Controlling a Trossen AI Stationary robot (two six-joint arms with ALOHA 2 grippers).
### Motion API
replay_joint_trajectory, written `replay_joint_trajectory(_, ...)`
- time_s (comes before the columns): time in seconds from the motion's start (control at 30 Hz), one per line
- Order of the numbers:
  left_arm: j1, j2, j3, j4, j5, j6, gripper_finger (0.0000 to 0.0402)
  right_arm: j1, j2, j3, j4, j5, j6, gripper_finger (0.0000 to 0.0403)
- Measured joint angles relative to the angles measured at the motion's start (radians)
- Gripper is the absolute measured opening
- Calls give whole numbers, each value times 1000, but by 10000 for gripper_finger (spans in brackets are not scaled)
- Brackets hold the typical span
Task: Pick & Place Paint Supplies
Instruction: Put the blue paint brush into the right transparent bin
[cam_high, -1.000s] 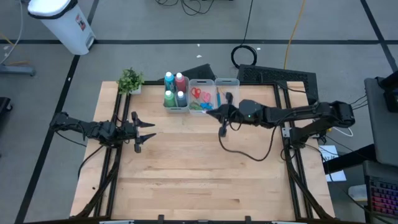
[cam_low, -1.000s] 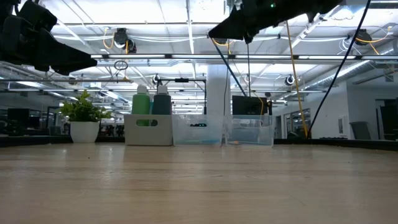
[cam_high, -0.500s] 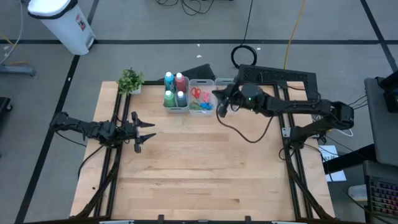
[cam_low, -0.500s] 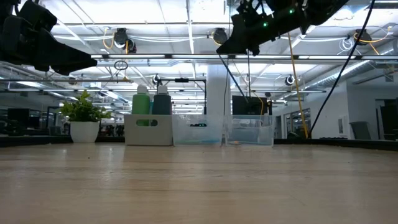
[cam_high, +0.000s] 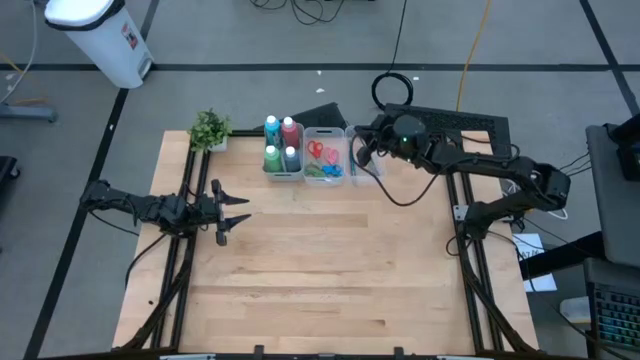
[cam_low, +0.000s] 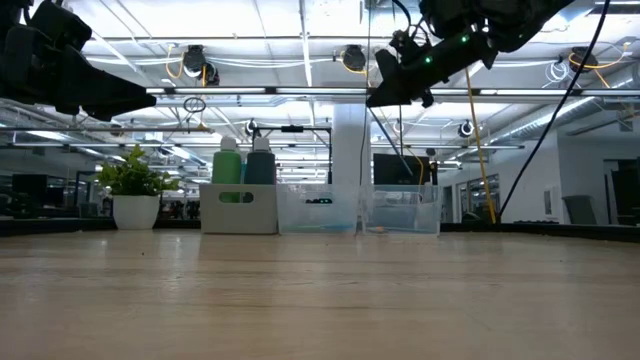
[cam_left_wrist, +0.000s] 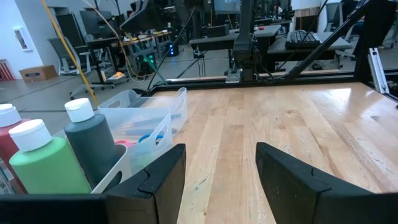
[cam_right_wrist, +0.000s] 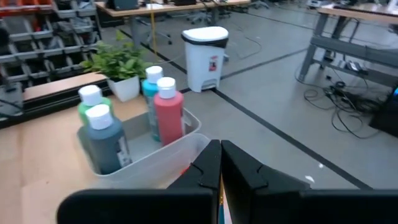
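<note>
The right gripper (cam_high: 362, 150) has been carried, over the last second, from above the open worktop back to the far edge of the table (cam_high: 320, 270), where it now hangs over the rightmost of the three clear bins (cam_high: 366, 135). Its fingers (cam_right_wrist: 208, 163) are pressed fully together. A thin dark line is seen dropping from it in the low view, but whether this is a brush or a cable cannot be told. Nothing else is seen between the fingers.

The left gripper (cam_high: 222, 213) has not been moved at all; it is kept above the left edge of the table, with its fingers (cam_left_wrist: 163, 171) standing moderately apart and nothing between them.

The supplies are gathered at the far edge. The four paint bottles (cam_high: 282, 144) stand upright in the leftmost bin (cam_high: 284, 176): blue and pink-red at the back, green and dark grey in front. The scissors (cam_high: 322, 156) lie in the middle bin (cam_high: 325, 132), red, pink and green handles being visible. What lies in the rightmost bin is hidden under the right arm. A small potted plant (cam_high: 209, 128) stands at the far left corner, apart from the bins.

No loose supply is seen on the bare wood, so the sorting is judged to be at or near its end. The right arm's return is taken as a final delivery to, or a check of, the last bin.
</note>
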Motion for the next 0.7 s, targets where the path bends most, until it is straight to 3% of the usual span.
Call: replay_joint_trajectory(0.7,0,0,0,0,0,0,202,-70,75,0,-9,0,9,0)
